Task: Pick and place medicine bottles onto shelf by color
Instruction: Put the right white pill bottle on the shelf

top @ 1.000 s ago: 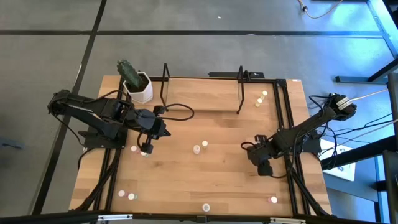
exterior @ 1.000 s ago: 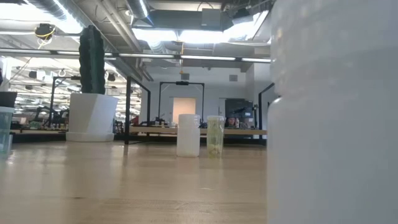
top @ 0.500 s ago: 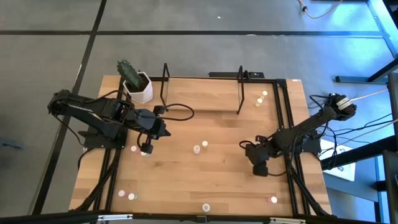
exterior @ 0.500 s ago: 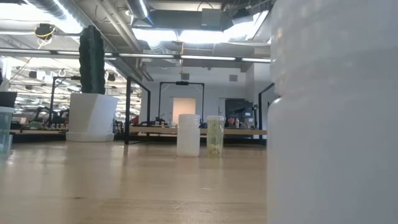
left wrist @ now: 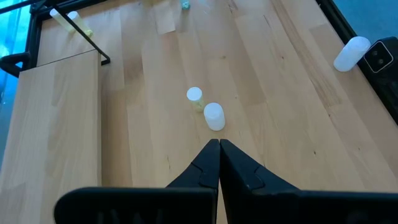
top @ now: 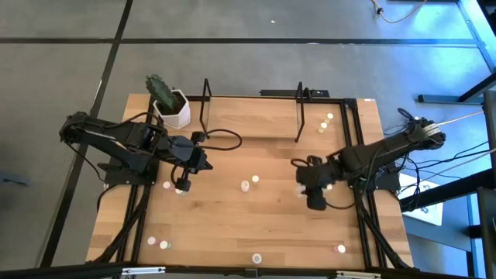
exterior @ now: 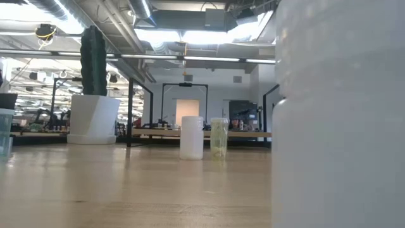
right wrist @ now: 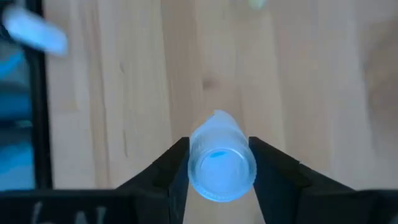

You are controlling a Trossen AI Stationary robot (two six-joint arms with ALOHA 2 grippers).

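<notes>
Now | right gripper point(right wrist: 219, 163) clamping white-topped bottle point(right wrist: 221, 167) | left gripper point(left wrist: 218, 155) pinched closed, empty | shelf point(top: 252, 116) bare, loose bottles point(top: 249, 183) remaining.

Overhead camera looks down; low camera level across table point(top: 271, 217).

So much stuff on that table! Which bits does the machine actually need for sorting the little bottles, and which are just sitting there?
Part of the job:
- medicine bottles scattered on the table, e.g.
- bottle gripped in the right tool
- wire shelf
- left tool, shut and empty

Just lying about:
- potted cactus
</notes>
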